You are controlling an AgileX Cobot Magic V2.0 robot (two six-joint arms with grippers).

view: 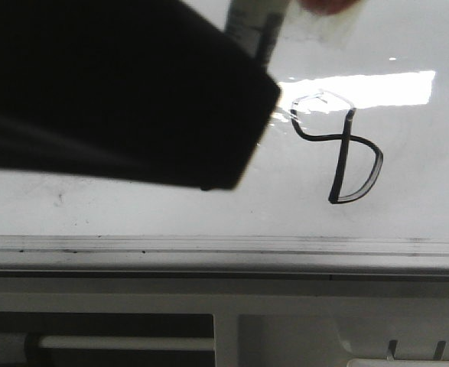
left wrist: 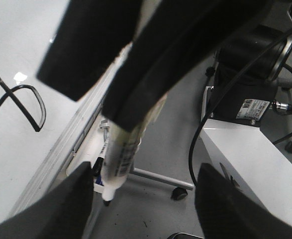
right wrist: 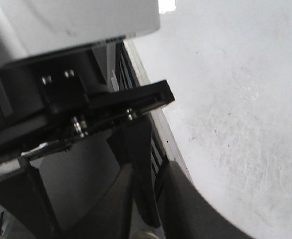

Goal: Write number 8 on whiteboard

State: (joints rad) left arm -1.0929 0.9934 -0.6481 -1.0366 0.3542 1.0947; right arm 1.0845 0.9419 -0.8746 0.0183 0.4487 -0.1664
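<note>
Glare washes over the number 8 [view: 339, 149] at its upper loop, drawn at three o'clock on the whiteboard [view: 132, 206]. The left gripper [left wrist: 121, 94], jaws open and empty, blacks out the front view's ten o'clock corner. Right gripper [right wrist: 146, 199]: jaws cut off, aperture unreadable.

Bright glare band across the whiteboard [view: 408, 176], washing out the top of the number 8 [view: 339, 145]. Soft throughout; near dark shapes blurred in every view.
</note>
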